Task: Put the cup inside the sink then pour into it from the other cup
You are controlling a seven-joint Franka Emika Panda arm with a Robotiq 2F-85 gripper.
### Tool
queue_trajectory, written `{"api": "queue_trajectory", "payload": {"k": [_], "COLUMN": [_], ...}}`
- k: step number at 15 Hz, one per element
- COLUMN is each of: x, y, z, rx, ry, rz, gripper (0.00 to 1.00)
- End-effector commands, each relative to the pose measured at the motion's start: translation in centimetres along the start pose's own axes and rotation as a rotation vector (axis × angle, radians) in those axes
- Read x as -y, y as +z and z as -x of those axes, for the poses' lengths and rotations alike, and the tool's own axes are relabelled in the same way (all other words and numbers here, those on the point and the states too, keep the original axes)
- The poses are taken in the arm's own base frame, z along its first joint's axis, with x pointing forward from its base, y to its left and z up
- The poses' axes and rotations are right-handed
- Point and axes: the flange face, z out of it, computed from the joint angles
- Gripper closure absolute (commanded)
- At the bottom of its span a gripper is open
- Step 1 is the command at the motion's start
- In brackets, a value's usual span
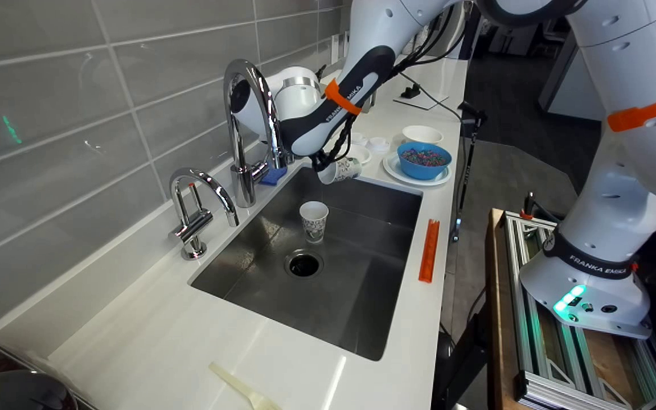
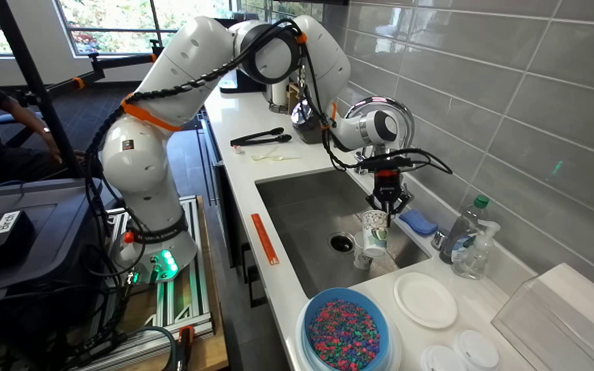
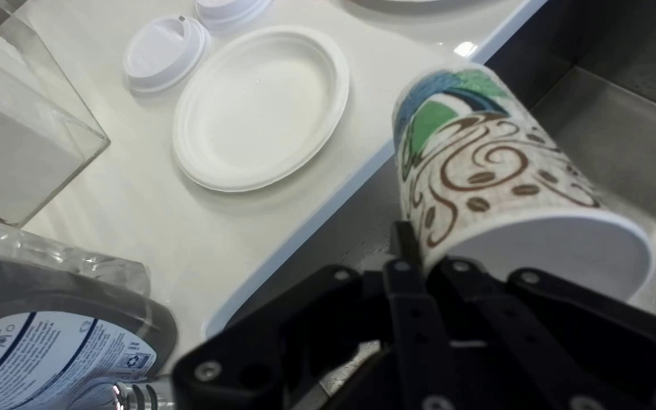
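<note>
Two chrome taps (image 1: pixel 193 225) stand left of the sink (image 1: pixel 356 290) in an exterior view. Inside the sink we see the lower cup (image 1: pixel 314 221), upright near the drain (image 1: pixel 305 264). Next, above the sink, hangs the upper cup (image 1: pixel 344 169), apart from the lower one, tipped nearly on its side with its mouth leftward. From the wrist view we can tell that the hand (image 3: pixel 426 265) grips it by the rim. Farther right, a blue bowl (image 1: pixel 423 172) of coloured bits (image 1: pixel 422 158) sits on a plate (image 1: pixel 390 168) on the tabletop (image 1: pixel 134 353); we find an orange strip (image 1: pixel 429 250) just beside the sink.
</note>
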Motion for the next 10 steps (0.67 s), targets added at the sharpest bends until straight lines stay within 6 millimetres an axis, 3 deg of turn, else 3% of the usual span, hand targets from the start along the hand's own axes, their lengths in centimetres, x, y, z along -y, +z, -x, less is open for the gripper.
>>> {"api": "queue_trajectory", "payload": {"k": [1,10], "x": [-0.28,-0.96], "y": [0.06,0.38], "z": [0.16,0.62], "rx": [-0.028,-0.092], "ry": [-0.017,0.018], "rz": [-0.029,-0.044], "gripper": [0.99,0.99]}}
